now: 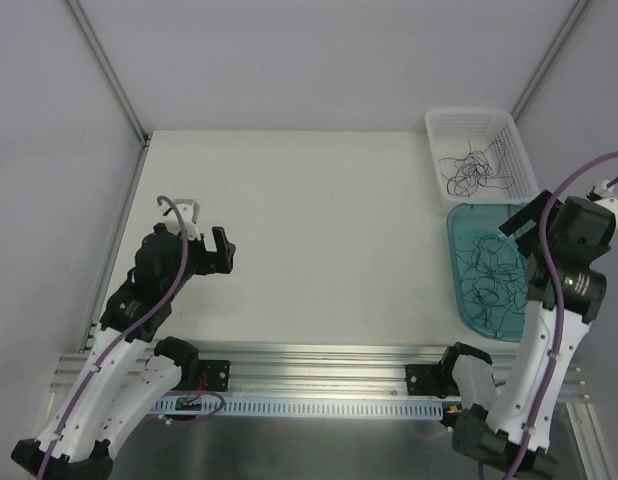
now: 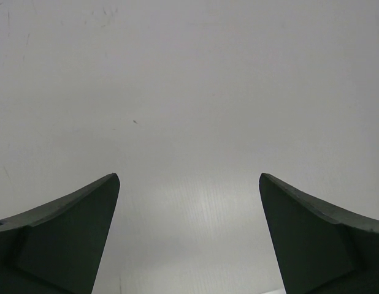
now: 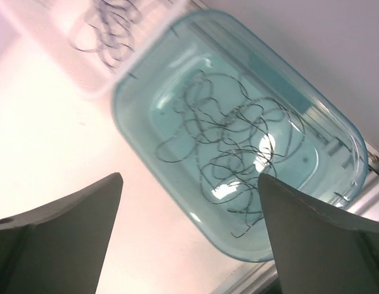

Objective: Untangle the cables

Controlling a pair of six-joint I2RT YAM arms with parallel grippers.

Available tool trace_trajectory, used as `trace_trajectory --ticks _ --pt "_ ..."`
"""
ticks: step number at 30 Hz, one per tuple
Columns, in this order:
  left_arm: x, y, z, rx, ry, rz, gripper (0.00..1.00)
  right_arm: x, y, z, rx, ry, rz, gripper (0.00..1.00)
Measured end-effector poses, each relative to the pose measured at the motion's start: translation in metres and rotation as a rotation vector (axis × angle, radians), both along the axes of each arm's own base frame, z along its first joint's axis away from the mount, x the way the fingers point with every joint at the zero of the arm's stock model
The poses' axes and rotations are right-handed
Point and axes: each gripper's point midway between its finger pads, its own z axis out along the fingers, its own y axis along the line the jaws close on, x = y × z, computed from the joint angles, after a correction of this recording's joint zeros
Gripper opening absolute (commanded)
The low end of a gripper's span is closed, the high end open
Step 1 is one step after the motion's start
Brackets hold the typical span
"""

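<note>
Between the two fingers of my right claw (image 3: 189, 184), spread wide and holding nothing, I look down into the teal tub (image 3: 355, 147), where the cables (image 3: 229, 141) lie as one knotted mat of thin dark loops across its floor. I hover over the tub's far end, clear of the wires and touching none of them. Just beyond the tub, at the far right corner of the surface (image 1: 319, 220), stands the white basket (image 1: 459, 118), and in it a few looser strands (image 1: 474, 168) curl about, less crowded than the mat below me. Over on the other side my left claw (image 2: 189, 177) is parted as well and grips nothing, facing only bare white surface, well apart from both containers. By my reckoning the job is at an early stage: if the basket is where freed strands go, only a small share sits there, and the bulk in the tub is not yet teased apart. I judge the next move is mine, down into the tub to pinch a single loop at the edge of the mat.
</note>
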Motion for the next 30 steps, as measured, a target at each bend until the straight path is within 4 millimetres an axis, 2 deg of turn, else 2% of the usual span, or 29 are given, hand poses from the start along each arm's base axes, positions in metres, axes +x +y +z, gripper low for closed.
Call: trace_trajectory --ticks 2,5,8,10,14,19,20,22,26,30 --pt "-0.012 0.0 0.031 -0.076 -0.054 0.01 0.99 -0.017 0.015 0.028 -0.021 -0.106 0.042 0.97" --pt "-0.038 0.005 0.077 -0.19 -0.164 0.018 0.99 -0.045 0.043 0.054 -0.044 -0.23 0.13 0.97" --pt "-0.071 0.016 0.113 -0.28 -0.282 0.022 0.99 -0.079 0.07 0.071 -0.067 -0.345 0.234 0.97" --pt "-0.093 0.025 0.123 -0.316 -0.337 0.026 0.99 -0.099 0.082 0.073 -0.075 -0.399 0.292 0.97" --pt "-0.124 0.04 0.125 -0.346 -0.38 0.049 0.99 -0.143 0.096 0.066 -0.111 -0.512 0.396 0.97" --pt "-0.151 0.052 0.117 -0.359 -0.372 0.062 0.99 -0.184 0.098 0.044 -0.179 -0.612 0.463 0.97" --pt "-0.155 0.053 0.117 -0.361 -0.37 0.064 0.99 -0.187 0.098 0.038 -0.183 -0.591 0.47 0.97" --pt "-0.161 0.056 0.117 -0.364 -0.364 0.067 0.99 -0.185 0.097 0.039 -0.196 -0.592 0.477 0.97" --pt "-0.163 0.06 0.106 -0.353 -0.323 0.096 0.99 -0.175 0.097 0.016 -0.184 -0.507 0.489 0.97" --pt "-0.165 0.064 0.095 -0.343 -0.284 0.124 0.99 -0.175 0.097 0.007 -0.179 -0.469 0.496 0.97"
